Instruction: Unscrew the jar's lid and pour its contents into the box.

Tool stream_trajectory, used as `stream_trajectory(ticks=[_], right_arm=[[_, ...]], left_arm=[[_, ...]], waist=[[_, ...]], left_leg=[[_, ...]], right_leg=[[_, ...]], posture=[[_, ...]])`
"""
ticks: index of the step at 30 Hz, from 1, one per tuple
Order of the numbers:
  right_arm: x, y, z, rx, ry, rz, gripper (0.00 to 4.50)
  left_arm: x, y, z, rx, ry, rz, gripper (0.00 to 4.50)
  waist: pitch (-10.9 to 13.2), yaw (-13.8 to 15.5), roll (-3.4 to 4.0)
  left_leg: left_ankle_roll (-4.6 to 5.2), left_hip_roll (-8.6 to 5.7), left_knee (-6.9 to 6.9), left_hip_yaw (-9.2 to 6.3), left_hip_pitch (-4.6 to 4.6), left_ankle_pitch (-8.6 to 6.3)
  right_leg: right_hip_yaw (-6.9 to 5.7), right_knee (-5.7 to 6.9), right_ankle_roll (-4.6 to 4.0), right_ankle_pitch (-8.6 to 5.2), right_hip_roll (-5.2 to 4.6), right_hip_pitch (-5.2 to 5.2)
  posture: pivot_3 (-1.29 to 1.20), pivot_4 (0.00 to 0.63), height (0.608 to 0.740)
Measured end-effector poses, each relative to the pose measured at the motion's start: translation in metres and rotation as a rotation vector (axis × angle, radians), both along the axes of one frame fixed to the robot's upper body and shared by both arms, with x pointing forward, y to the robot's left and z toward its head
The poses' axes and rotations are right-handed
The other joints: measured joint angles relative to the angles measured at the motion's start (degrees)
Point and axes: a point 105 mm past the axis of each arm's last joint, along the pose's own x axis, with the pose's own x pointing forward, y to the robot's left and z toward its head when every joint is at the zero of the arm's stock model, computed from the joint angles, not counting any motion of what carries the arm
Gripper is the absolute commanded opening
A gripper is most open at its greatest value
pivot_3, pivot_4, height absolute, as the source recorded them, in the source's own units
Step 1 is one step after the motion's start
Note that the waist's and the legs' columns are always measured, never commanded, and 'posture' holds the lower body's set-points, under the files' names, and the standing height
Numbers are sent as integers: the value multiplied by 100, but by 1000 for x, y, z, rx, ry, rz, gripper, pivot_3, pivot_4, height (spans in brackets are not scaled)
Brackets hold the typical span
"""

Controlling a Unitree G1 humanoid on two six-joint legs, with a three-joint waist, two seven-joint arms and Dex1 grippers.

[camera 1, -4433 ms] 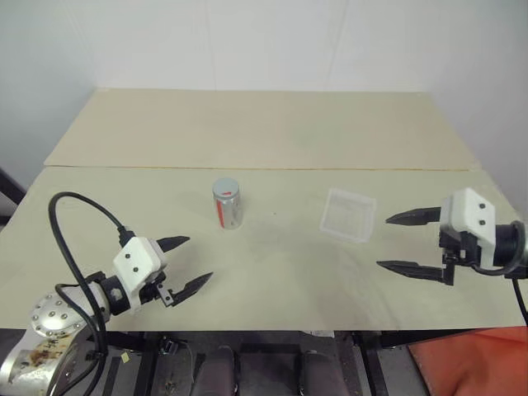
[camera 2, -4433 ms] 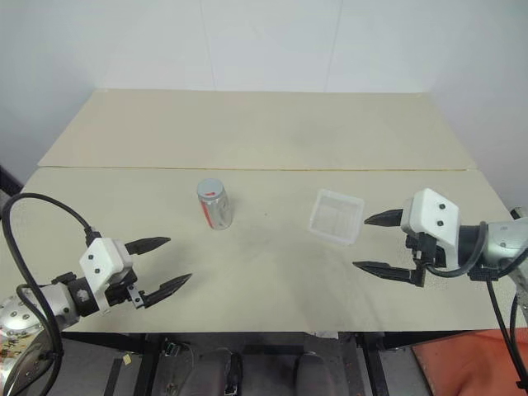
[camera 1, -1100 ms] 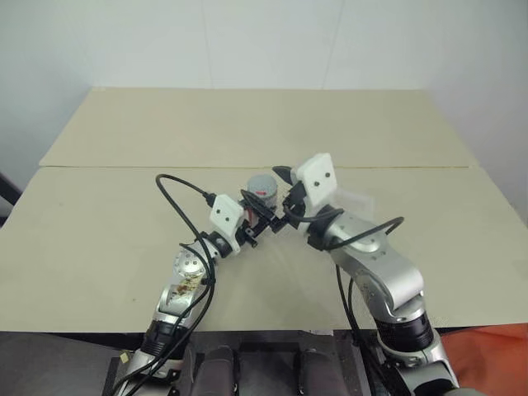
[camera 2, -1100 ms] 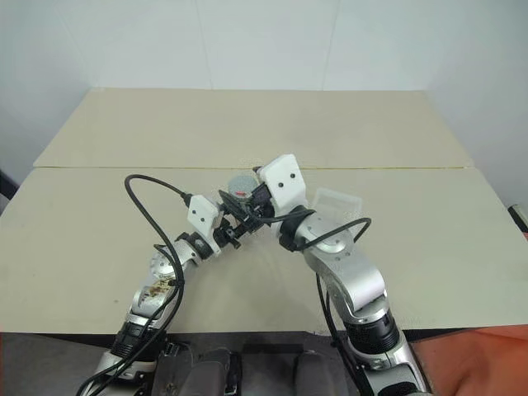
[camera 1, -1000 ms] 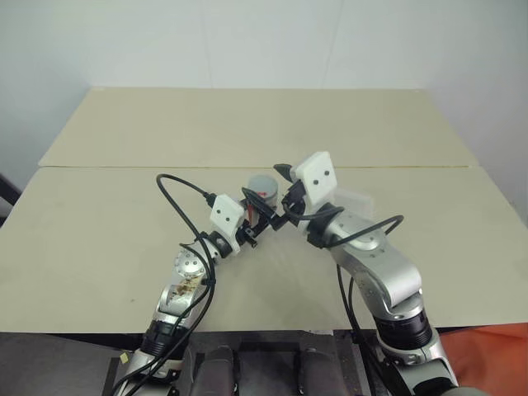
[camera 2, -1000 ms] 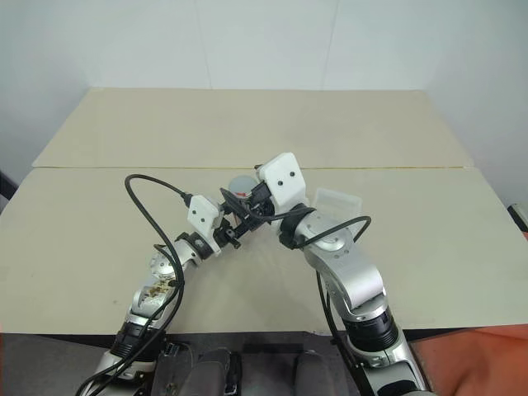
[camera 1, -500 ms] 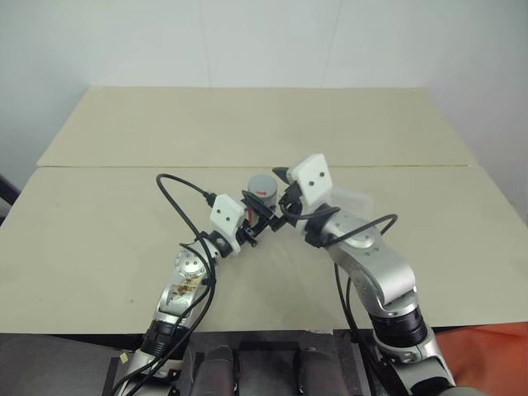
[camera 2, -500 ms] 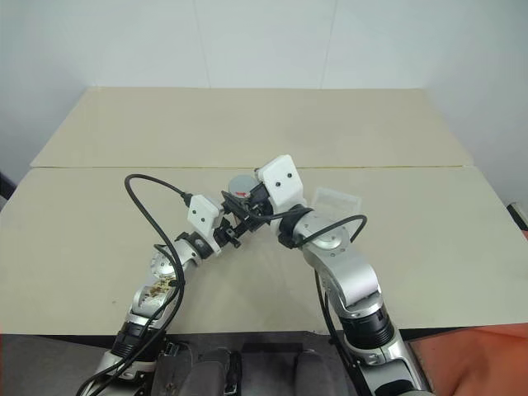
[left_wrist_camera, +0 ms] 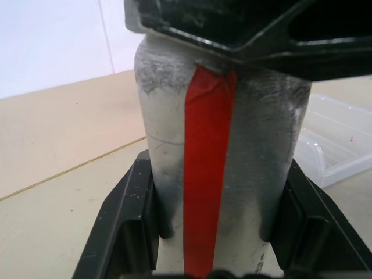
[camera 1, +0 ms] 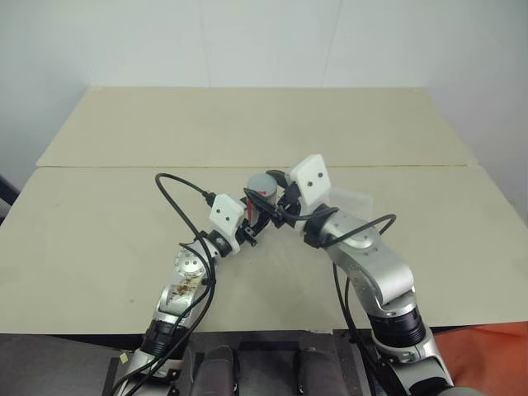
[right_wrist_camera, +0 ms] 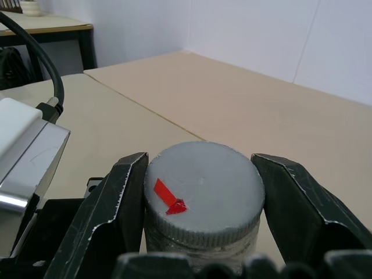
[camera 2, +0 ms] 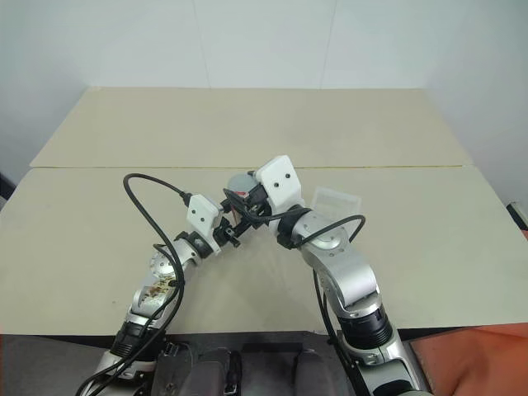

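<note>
Right gripper (right_wrist_camera: 200, 200) now clamped on lid (right_wrist_camera: 203, 189), fingers pressed to both sides; stood wide moment ago. Left gripper (left_wrist_camera: 218, 218) shut around jar (left_wrist_camera: 218, 151) body below lid, holding upright. Twist-off likely next. Beyond jar, box (camera 1: 353, 204) on table (camera 1: 99, 239), unfilled.

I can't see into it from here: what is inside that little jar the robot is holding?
It cannot be seen. The grey lid is on the jar, clamped by the right fingers, and the wrapped wall hides any contents.
</note>
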Motion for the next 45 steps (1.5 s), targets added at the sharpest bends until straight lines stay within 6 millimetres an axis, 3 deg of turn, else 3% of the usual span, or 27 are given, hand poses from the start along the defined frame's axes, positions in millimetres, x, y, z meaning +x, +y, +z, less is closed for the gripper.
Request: stream_trajectory(ticks=[11,27,36,41,45], right_arm=[[-6,-15,1,-88,-28,330,2788],[15,-22,13,-302,2,902,2788],[25,-12,13,-330,25,970,2788],[26,-9,5,-317,72,982,4457],[25,-14,9,-267,31,969,4457]], left_arm=[[-14,-3,0,19,-20,-103,2048],[-25,-13,0,-12,-11,-195,2048],[-23,-8,-2,-14,-1,-170,2048],[-27,-12,-1,-14,-7,-184,2048],[-28,-16,1,-21,-13,-187,2048]], waist=[[0,-28,0],[1,-29,1],[1,-30,2],[2,-19,3],[2,-19,4]], left_leg=[[0,2,-1,0,1,0],[0,4,0,5,2,1],[-4,6,-1,5,2,3],[-5,5,-1,6,1,3],[-6,7,-2,4,1,3]], right_leg=[[0,-1,0,0,2,1],[1,0,-2,2,3,-1],[1,2,-4,3,1,-4],[0,3,-5,4,-3,-5],[-1,4,-5,4,-3,-6]], posture=[[0,150,740],[0,150,740],[0,150,740],[0,150,740],[0,150,740]])
